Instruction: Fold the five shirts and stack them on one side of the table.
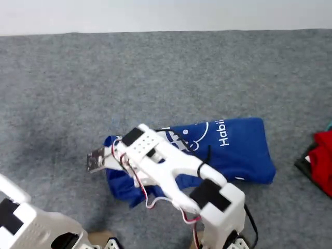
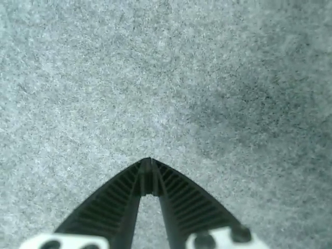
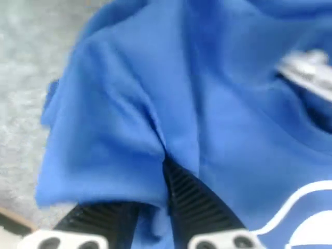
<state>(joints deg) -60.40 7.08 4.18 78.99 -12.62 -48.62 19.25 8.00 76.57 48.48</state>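
Our left gripper (image 2: 149, 167) hangs shut and empty over the grey felt-covered table (image 2: 78, 78), parked out of the way. Our right gripper (image 3: 164, 165) pinches a fold at the left end of the blue cotton shirt (image 1: 233, 150) lying mid-table, apparently to fold it. A red cloth garment (image 1: 324, 165) waits at the right edge.

Blue shirt (image 1: 233, 150): strong blue w/ white print & white line drawing. Tabletop (image 1: 155, 67): grey, fine speckled pattern. Red cloth (image 1: 324, 163): plain bright red. Right arm (image 1: 171, 163): white w/ black parts, red & white wires. Left hand (image 2: 150, 165) & right hand (image 3: 165, 165): black, ribbed fingers.
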